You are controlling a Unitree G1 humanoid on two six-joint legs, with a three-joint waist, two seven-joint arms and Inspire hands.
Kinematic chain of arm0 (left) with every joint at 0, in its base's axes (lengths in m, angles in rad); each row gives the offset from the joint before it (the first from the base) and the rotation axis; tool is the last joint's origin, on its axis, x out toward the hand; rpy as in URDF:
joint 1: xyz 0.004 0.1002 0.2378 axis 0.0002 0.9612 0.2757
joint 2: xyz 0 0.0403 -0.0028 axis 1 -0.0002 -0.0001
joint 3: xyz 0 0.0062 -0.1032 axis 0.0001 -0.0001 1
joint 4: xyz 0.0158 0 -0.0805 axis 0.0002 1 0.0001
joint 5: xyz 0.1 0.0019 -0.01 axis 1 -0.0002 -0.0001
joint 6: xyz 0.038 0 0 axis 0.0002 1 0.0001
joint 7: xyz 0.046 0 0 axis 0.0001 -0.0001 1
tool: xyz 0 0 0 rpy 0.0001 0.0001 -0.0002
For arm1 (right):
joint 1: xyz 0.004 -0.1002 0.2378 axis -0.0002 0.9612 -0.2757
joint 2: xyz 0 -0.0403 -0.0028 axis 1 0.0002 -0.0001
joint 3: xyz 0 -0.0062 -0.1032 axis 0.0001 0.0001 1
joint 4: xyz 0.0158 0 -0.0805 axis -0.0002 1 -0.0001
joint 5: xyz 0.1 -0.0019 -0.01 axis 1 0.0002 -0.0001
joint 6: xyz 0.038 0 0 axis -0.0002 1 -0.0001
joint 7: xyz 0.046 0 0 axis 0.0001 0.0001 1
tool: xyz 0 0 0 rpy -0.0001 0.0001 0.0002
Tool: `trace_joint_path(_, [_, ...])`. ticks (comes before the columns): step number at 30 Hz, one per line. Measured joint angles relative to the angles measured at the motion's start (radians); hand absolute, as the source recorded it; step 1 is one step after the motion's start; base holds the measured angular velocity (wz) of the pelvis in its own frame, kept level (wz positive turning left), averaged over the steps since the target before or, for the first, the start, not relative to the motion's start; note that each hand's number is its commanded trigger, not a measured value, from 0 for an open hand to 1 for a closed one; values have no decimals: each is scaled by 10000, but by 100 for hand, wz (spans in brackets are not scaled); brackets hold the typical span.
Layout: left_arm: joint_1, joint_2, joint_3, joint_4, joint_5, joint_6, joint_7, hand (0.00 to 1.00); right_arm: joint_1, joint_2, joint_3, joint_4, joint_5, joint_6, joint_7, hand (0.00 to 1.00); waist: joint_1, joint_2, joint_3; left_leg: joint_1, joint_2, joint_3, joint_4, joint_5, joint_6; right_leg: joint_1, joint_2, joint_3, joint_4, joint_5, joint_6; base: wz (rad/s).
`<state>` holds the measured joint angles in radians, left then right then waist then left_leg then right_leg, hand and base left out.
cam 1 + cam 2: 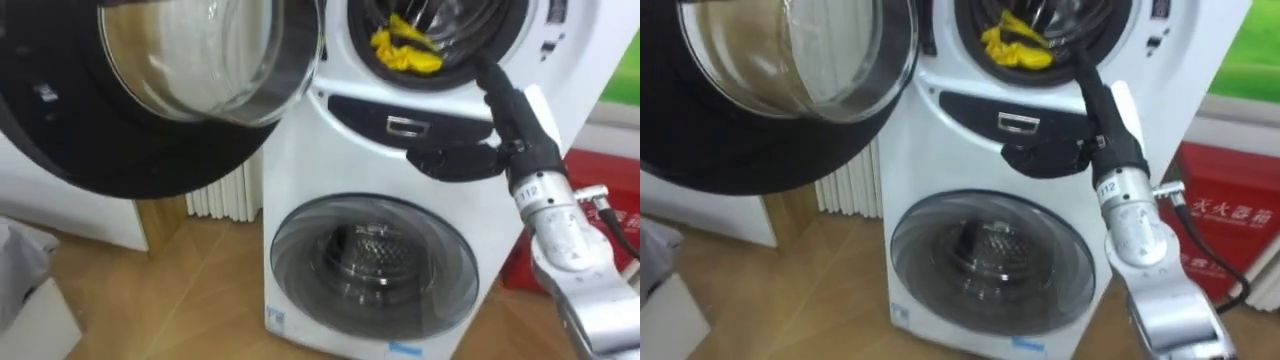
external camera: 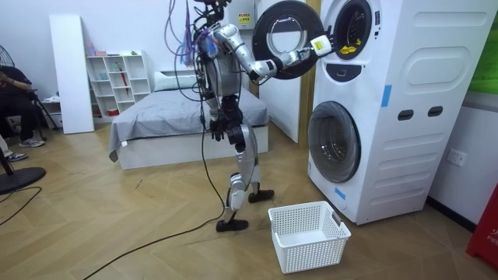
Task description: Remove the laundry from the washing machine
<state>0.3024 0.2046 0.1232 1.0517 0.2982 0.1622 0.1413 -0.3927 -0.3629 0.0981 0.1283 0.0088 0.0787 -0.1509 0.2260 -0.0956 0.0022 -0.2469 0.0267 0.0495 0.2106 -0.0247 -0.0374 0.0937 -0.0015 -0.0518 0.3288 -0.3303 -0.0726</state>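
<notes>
1. Two drums sit stacked in one white washing machine [image 2: 405, 117]. The robot stands on the wood floor right in front of it, facing the doors.
2. The upper door [image 1: 200, 60] is swung wide open to the robot's left, its glass bowl facing out. The lower door [image 1: 372, 265] is closed.
3. A yellow cloth [image 1: 405, 50] lies bunched at the bottom front of the upper drum [image 1: 460, 20], just inside the rim.
4. The right hand [image 1: 510, 125] is raised to that opening. Its fingers [image 1: 492, 82] are straight and point up to the drum's lower rim, just beside the cloth, and the thumb [image 1: 450, 160] is spread out toward the robot's left. It holds nothing. I cannot tell whether the fingertips touch the cloth.
5. A white plastic basket [image 2: 307, 247] stands on the floor near the robot's feet, in front of the lower door.
6. Behind the robot is a bed [image 2: 171, 117] with a grey cover.
7. A person [image 2: 15, 89] sits at the room view's left edge, well away from the machine.
</notes>
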Motion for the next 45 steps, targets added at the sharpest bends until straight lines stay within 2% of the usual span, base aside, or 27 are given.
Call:
trace_joint_path(1, [5, 95, 25, 19, -132, -32, -1, 0, -1, -31, -12, 10, 6, 3, -33, 0, -98, -133, -15, 81, -112, 115, -47, 517, 201, 125, -137, 19, -5, -148, 174, -5])
trace_joint_path(2, [-50, 145, 29, 18, -140, -118, -3, 0, 1, -58, -32, 12, 24, 2, -41, 0, -292, -243, -59, 119, -225, 344, 158, 733, 505, 241, -335, -3, -26, -307, 307, 0])
trace_joint_path(3, [-111, 145, 7, 14, -162, -140, -8, 0, 3, -60, -35, 18, 38, 1, -51, 0, -332, -292, -58, 109, -314, 460, 383, 676, 667, 338, -464, -8, -24, -406, 403, 0])
trace_joint_path(5, [-615, 111, -111, 118, -397, -236, -47, 0, 72, -58, -39, 5, -47, 6, -108, 0, -539, -448, -94, 104, -891, 683, 1346, -211, 1011, 563, -1132, -91, 510, -764, 898, 2])
trace_joint_path(6, [-791, 97, -114, 124, -511, -271, -47, 0, 72, -63, -51, -18, -53, 6, -126, 0, -580, -354, -29, 123, -952, 736, 1563, -422, 1099, 482, -1261, -94, 967, -801, 970, 0])
trace_joint_path(7, [-1090, 132, -103, 124, -573, -391, -22, 0, 83, -62, -40, -69, -51, 12, -147, 0, -634, -236, 26, 213, -1057, 888, 1848, -823, 1265, 47, -1529, -168, 2470, -775, 1056, -9])
trace_joint_path(8, [-1311, 255, -97, 121, -703, -450, 94, 0, 502, -46, 2, -425, -107, -94, -433, 0, -682, -234, 60, 504, -1267, 1042, 1832, -1073, 1412, -537, -1864, -161, 3952, -431, 1421, -20])
trace_joint_path(9, [-1364, 303, -102, 127, -709, -453, 161, 0, 686, -62, -1, -507, -122, -268, -462, 0, -727, -214, 68, 713, -1335, 1150, 1796, -1202, 1469, -751, -2014, -87, 4562, -137, 1436, -30])
trace_joint_path(10, [-1444, 372, -123, 107, -720, -459, 323, 0, 874, -73, -21, -538, -103, -451, -433, 0, -922, -104, 77, 1204, -1430, 1158, 1673, -1427, 1562, -974, -2104, -19, 5451, 640, 1435, -32])
trace_joint_path(11, [-1580, 456, -288, 24, -714, -472, 471, 0, 1008, -72, -124, -533, -152, -499, -499, 0, -1039, 133, 124, 1641, -1402, 1064, 1505, -1659, 1629, -1202, -2091, 24, 6091, 1259, 1318, -30])
trace_joint_path(12, [-1630, 500, -313, -73, -714, -481, 520, 0, 1050, -51, -170, -556, -158, -506, -581, 0, -1104, 182, 126, 1793, -1341, 1066, 1453, -1728, 1653, -1369, -2044, -26, 6227, 1120, 1274, -27])
trace_joint_path(14, [-1953, 675, -578, -178, -700, -652, 619, 0, 1206, -72, -337, -581, -217, -601, -484, 0, -1428, 234, 132, 2092, -1087, 1106, 1235, -1817, 1670, -2405, -1550, -152, 5703, 254, 1168, -16])
trace_joint_path(15, [-2036, 685, -674, -205, -692, -692, 641, 0, 1208, -70, -377, -609, -235, -600, -484, 0, -1493, 245, 133, 2144, -1028, 1109, 1194, -1821, 1672, -2607, -1406, -257, 5277, 168, 1130, -3])
trace_joint_path(16, [-2149, 654, -842, -213, -696, -789, 644, 0, 1214, -62, -444, -606, -355, -547, -504, 0, -1581, 263, 131, 2316, -946, 1118, 1043, -1829, 1675, -2747, -1147, -435, 4003, 150, 1106, 0])
trace_joint_path(17, [-2142, 577, -948, -193, -702, -838, 641, 0, 1221, -51, -449, -610, -475, -497, -559, 0, -1673, 268, 132, 2526, -903, 1119, 873, -1835, 1670, -2744, -873, -523, 2546, 323, 1009, 0])
trace_joint_path(18, [-2140, 527, -944, -188, -694, -843, 641, 0, 1224, -55, -465, -619, -482, -474, -581, 0, -1678, 265, 129, 2590, -902, 1116, 820, -1851, 1654, -2720, -757, -508, 1942, 466, 957, 0])
trace_joint_path(20, [-2006, 398, -937, -129, -678, -738, 630, 0, 1223, -68, -743, -701, -496, -472, -714, 0, -1664, 320, 84, 2654, -824, 1003, 804, -1966, 1592, -2490, -336, -294, 594, 1451, 568, 4])
trace_joint_path(21, [-1897, 405, -936, -130, -661, -723, 629, 0, 1222, -68, -803, -736, -489, -470, -724, 0, -1638, 361, 58, 2664, -755, 1002, 794, -1985, 1557, -2386, -259, -311, 344, 1587, 566, 0])
trace_joint_path(22, [-1648, 470, -927, -128, -577, -674, 629, 0, 1212, -67, -855, -820, -452, -470, -729, 0, -1607, 398, 47, 2744, -644, 1003, 763, -2025, 1484, -2113, -116, -337, -130, 1973, 530, -6])
trace_joint_path(23, [-1318, 531, -899, -90, -508, -566, 631, 0, 1209, -68, -857, -849, -346, -470, -728, 0, -1606, 398, 38, 2848, -606, 1009, 715, -2067, 1417, -1920, -67, -362, -430, 2437, 517, -7])
trace_joint_path(24, [-1157, 527, -874, -71, -509, -513, 631, 0, 1207, -69, -862, -855, -308, -475, -723, 0, -1601, 414, 28, 2895, -574, 1007, 689, -2089, 1390, -1866, -43, -371, -459, 2502, 505, 0])
trace_joint_path(25, [-847, 508, -859, -63, -487, -427, 625, 0, 1202, -71, -890, -924, -276, -476, -716, 0, -1586, 409, -27, 2943, -530, 997, 606, -2104, 1354, -1824, 21, -358, -546, 2505, 488, 0])
trace_joint_path(28, [-545, 409, -837, -65, -474, -306, 424, 0, 1189, -70, -1034, -1184, -137, -475, -684, 0, -1475, 432, -27, 2932, -427, 988, 614, -2165, 1220, -1830, 135, -377, -571, 2444, 390, -1])
trace_joint_path(35, [-708, 118, -852, -568, -197, -204, 90, 0, 1188, -74, -971, -1688, -131, -277, -79, 0, -1454, 451, -21, 2929, -301, 943, 408, -2048, 966, -1819, 220, -578, -733, 2458, 214, -1])
trace_joint_path(37, [-697, 116, -873, -809, -208, -163, -18, 0, 1189, -92, -945, -1861, -5, -117, 119, 0, -1459, 447, -20, 2925, -259, 942, 402, -2036, 931, -1818, 252, -615, -737, 2449, 169, 0])
trace_joint_path(40, [-700, 127, -866, -884, -207, -152, -42, 0, 1189, -176, -901, -2034, 63, -96, 561, 0, -1492, 417, -17, 2934, -211, 936, 320, -1999, 806, -1834, 298, -638, -753, 2438, 88, 1])
trace_joint_path(45, [-695, 233, -871, -844, -213, -152, -195, 0, 1189, -352, -694, -2815, 96, 412, 1449, 0, -1613, 353, -17, 2923, -117, 849, 283, -1983, 648, -1837, 378, -733, -755, 2394, -78, 4])
